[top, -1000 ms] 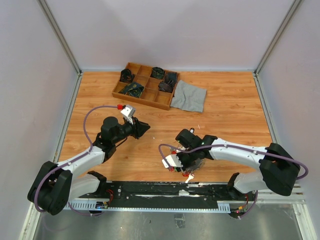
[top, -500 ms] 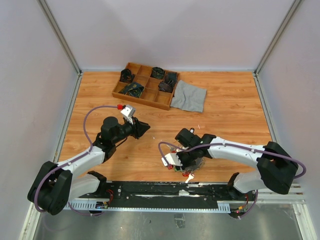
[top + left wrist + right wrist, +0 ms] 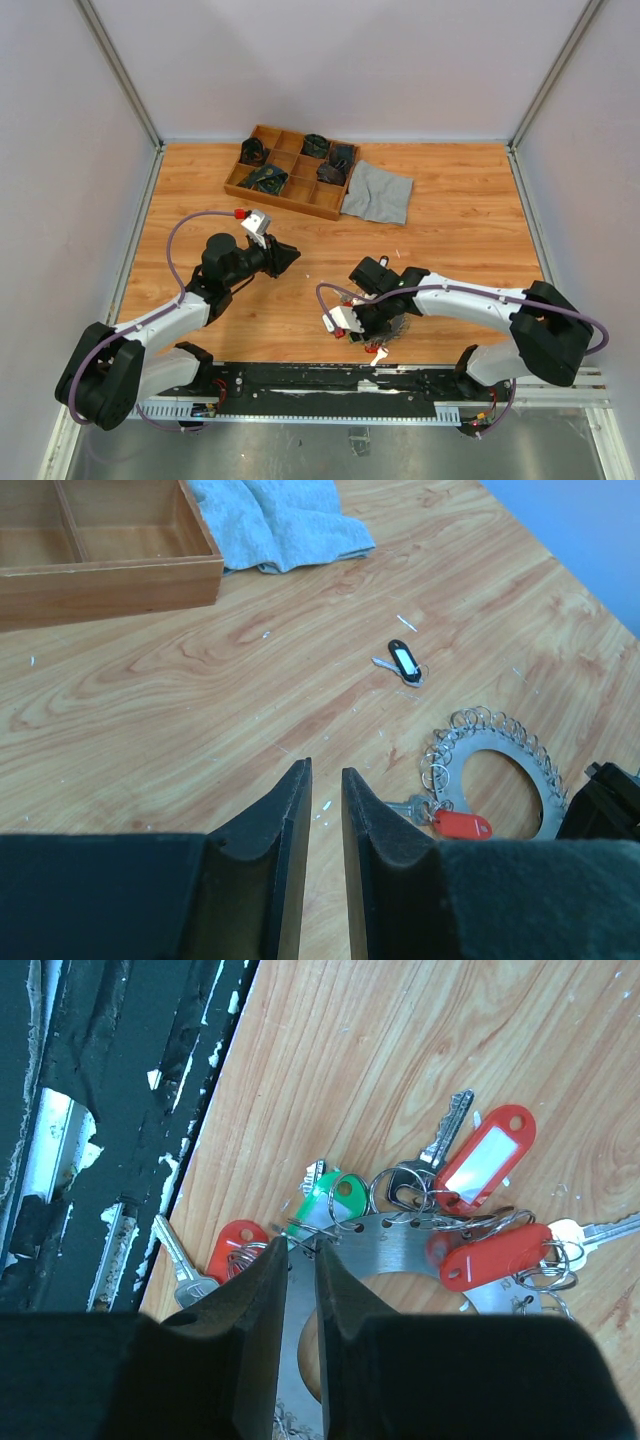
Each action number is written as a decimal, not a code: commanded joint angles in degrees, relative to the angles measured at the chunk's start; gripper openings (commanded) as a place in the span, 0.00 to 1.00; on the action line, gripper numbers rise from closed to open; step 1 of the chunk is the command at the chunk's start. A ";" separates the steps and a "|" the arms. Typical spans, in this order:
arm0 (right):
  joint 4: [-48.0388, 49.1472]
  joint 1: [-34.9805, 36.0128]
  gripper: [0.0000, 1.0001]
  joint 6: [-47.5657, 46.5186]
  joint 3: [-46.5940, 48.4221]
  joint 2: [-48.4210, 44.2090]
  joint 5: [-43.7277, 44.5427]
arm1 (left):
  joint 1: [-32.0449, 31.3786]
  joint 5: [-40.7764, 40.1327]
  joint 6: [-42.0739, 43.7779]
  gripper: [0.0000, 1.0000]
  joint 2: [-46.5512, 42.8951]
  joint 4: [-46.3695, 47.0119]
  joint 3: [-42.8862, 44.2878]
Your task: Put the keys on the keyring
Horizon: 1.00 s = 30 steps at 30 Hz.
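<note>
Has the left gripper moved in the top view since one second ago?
No. The left gripper stays at the same spot, below the wooden tray, with the same gap to it.

A light wooden compartment tray (image 3: 290,205) sits at the far side of the wood-grain table (image 3: 460,230), dark bundled items (image 3: 265,178) in several compartments. A crumpled grey cloth (image 3: 378,192) touches its right end.

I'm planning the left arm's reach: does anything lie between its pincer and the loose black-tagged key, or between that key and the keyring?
Nothing visible does. Only bare tabletop with tiny white specks lies between the left pincer and the black-tagged key, and between that key and the keyring.
</note>
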 commanded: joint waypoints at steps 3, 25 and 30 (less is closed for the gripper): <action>-1.57 -0.64 0.19 0.86 1.12 1.60 -1.60 | 0.05 0.62 0.09 0.24 -0.22 0.97 1.06; -2.58 -0.16 0.20 0.00 2.13 3.06 -1.96 | 0.06 0.51 0.14 0.24 -0.19 0.94 1.00; -2.51 -0.08 0.14 -0.01 2.01 2.62 -2.47 | 0.06 0.49 0.17 0.24 -0.10 0.93 0.98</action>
